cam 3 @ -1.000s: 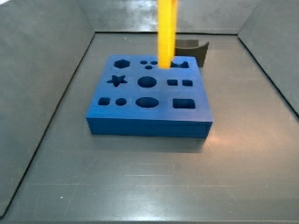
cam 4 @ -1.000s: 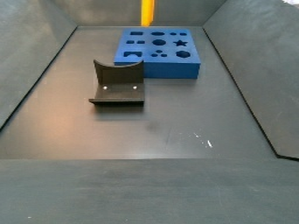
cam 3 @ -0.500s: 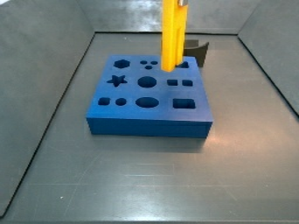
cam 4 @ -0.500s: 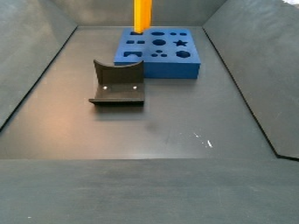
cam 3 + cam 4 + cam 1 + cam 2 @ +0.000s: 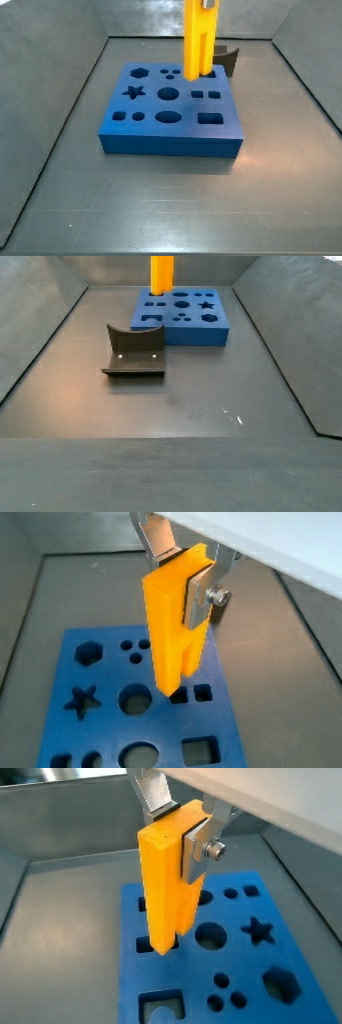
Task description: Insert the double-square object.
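Gripping double-square object (image 5: 174,622), end effector (image 5: 187,574) above blue block (image 5: 171,112).

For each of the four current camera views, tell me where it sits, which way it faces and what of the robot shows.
Wrist view: rides on the wrist, looks down the yellow-orange bar onto the blue block; gripper fingers show.
Wrist view: same mount, opposite side; bar, block, gripper.
Side view: beside the floor, block near, dark grey curved piece behind; gripper fingertip visible at the top edge.
Side view: opposite end, curved piece near.
All four share bar and block.
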{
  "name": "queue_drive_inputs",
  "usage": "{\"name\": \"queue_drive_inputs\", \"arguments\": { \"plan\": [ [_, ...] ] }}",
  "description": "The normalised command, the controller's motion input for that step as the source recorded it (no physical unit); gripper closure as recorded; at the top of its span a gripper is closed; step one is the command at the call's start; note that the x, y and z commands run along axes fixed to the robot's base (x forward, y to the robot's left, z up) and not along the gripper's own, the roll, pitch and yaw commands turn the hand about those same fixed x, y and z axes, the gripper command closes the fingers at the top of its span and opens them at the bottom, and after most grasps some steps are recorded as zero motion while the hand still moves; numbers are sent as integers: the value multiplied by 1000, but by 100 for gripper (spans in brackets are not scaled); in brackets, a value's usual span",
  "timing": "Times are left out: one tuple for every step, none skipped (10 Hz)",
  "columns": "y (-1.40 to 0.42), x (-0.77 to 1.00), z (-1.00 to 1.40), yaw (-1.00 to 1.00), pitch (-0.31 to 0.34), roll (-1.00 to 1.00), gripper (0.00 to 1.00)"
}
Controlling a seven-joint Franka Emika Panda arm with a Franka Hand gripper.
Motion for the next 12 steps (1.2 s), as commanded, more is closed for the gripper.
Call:
{"name": "queue_drive_inputs", "arguments": {
  "plan": [
    [0, -51, 0, -743, 99, 324, 100],
    [0, -20, 0, -703, 116, 334, 100],
    [-40, 60, 0, -660, 67, 273, 100],
    [-34, 203, 0, -754, 47, 0, 100],
    [0, 220, 0, -754, 80, -24, 100],
    [-14, 229, -26, -760, 97, -83, 100],
    [0, 200, -143, -751, 117, -53, 100],
    [0, 220, -226, -649, 180, -3, 100],
    [0, 260, -223, -577, 210, 0, 100],
    [-14, 274, -194, -514, 249, 0, 100],
    [-126, 289, -154, -386, 327, 0, 100],
    [-171, 280, -111, -323, 373, 23, 100]
  ]
}}
